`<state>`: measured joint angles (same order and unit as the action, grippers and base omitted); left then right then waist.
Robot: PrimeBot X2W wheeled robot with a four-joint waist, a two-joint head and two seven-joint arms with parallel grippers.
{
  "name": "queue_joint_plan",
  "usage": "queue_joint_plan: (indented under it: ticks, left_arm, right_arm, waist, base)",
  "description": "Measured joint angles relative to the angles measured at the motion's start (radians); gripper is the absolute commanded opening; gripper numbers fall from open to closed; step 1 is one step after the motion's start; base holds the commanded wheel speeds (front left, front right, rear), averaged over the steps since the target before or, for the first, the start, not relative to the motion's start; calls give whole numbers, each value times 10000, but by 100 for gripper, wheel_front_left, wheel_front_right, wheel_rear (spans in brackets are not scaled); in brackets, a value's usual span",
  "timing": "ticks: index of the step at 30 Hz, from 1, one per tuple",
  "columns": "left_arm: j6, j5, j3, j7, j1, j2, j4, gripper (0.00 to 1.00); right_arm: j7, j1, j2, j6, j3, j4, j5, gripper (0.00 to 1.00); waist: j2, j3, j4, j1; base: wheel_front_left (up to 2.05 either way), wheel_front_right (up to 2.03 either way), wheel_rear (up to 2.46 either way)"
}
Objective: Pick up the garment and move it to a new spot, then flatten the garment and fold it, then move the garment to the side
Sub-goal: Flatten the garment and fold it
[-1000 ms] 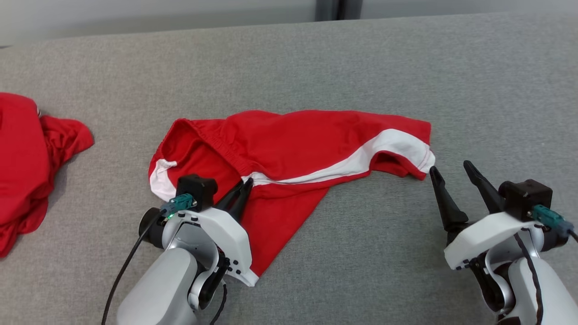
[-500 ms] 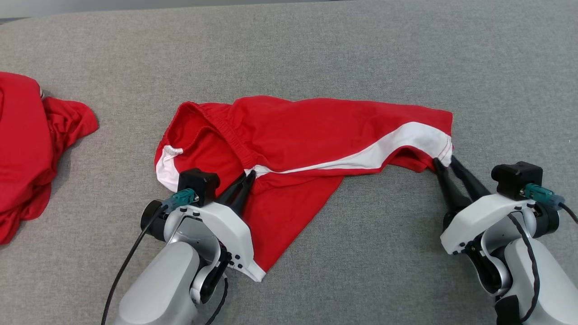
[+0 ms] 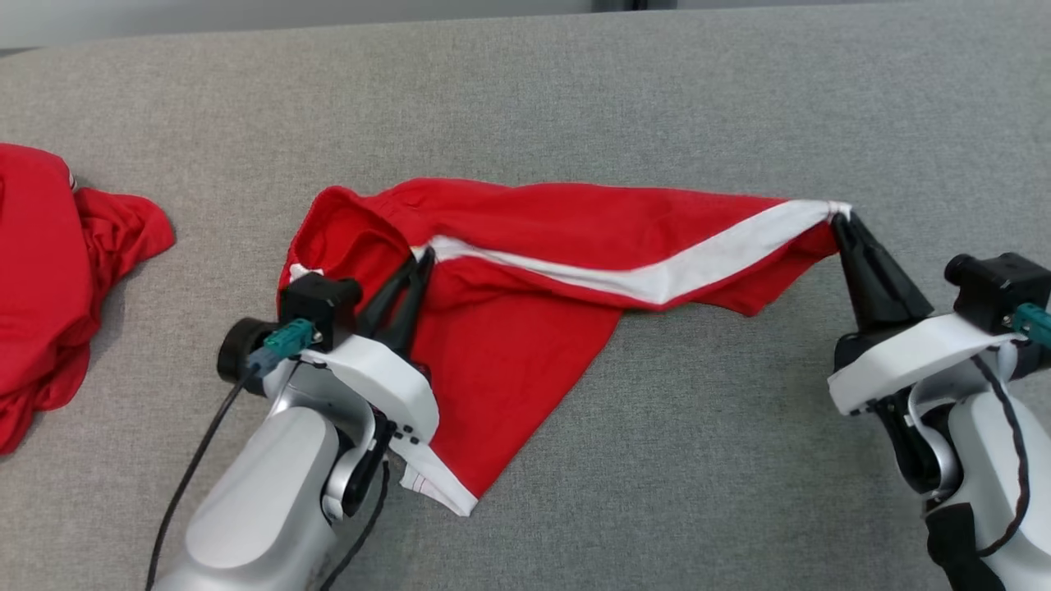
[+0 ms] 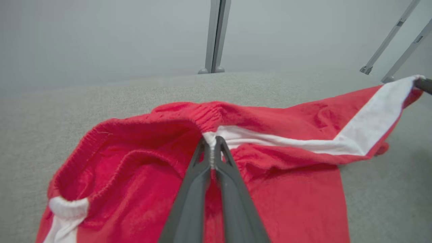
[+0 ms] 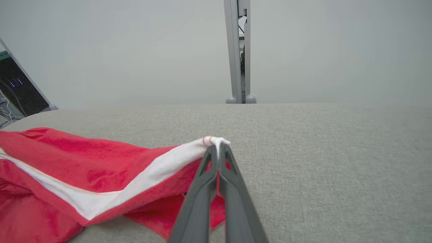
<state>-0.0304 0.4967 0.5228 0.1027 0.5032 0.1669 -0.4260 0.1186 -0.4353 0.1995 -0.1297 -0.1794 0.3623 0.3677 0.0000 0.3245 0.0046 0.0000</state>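
Operator: Garment location?
Technician: The red garment (image 3: 534, 238), white-striped, sits at frame centre on the grey tabletop (image 3: 706, 410), drawn taut between both arms.
Operator: Jaw state?
Technician: Left gripper (image 3: 417, 261): jaws clamped on the waistband at the stripe's left end. Right gripper (image 3: 839, 220): jaws clamped on the white hem corner, lifted, centre right.
Operator: Other items?
Technician: A red cloth heap (image 3: 49, 271) at the left edge, possibly another garment; it is cropped.
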Motion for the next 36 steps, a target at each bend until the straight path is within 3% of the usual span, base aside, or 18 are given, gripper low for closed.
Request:
queue_joint_plan:
  ticks: [9,15,23,30,36]
  left_arm:
    - [-247,-339,-330,245,757,688,1684,0]
    - [-198,-512,-439,-428,1601,1256,2629,0]
    - [69,-297,-642,-1407,2744,1597,3563,0]
    - [115,-121,-748,-2123,3416,1772,4019,0]
    - [174,59,-748,-2305,3625,1756,3847,0]
  right_arm:
    - [284,-464,351,0,410,-1488,-453,0]
    - [140,-1107,564,0,832,-2738,-748,0]
    - [-393,-2210,853,0,1208,-3946,-993,0]
    - [-1072,-2990,1041,0,1363,-4474,-1057,0]
    - [-1352,-3292,1078,0,1333,-4230,-832,0]
  waist:
    - [0,-601,-119,0]
    - [0,-1070,-214,0]
    - [0,-1714,-365,0]
    - [0,-2215,-491,0]
    - [0,-2061,-544,0]
  base:
    - [0,0,0]
    - [0,0,0]
    - [0,0,0]
    - [0,0,0]
    - [0,0,0]
